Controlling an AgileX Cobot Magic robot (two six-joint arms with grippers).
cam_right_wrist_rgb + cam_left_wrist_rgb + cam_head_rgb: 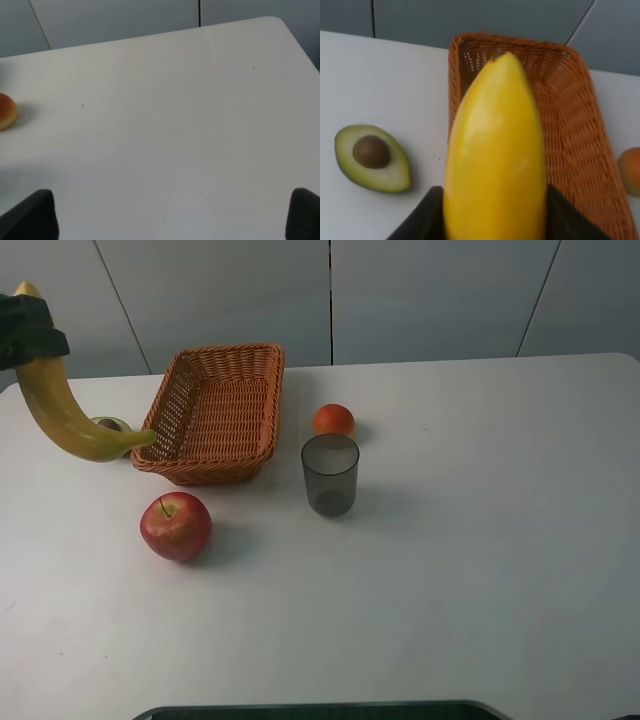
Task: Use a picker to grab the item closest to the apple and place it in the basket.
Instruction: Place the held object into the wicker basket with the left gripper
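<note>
My left gripper (30, 325) is shut on the upper end of a yellow banana (60, 410) and holds it in the air at the far left. The banana's lower tip hangs by the left rim of the wicker basket (268, 400). In the left wrist view the banana (495, 150) fills the middle, between the dark fingers (422, 217), over the basket's rim (454, 100). The red apple (176, 526) sits on the table in front of the basket. My right gripper (167, 215) stands open over bare table. No picker apart from the grippers is in view.
A halved avocado (110, 424) (372, 157) lies left of the basket, under the banana. An orange (334, 420) (6, 111) sits right of the basket, with a dark translucent cup (330, 475) just in front of it. The white table (480, 540) stretches to the right.
</note>
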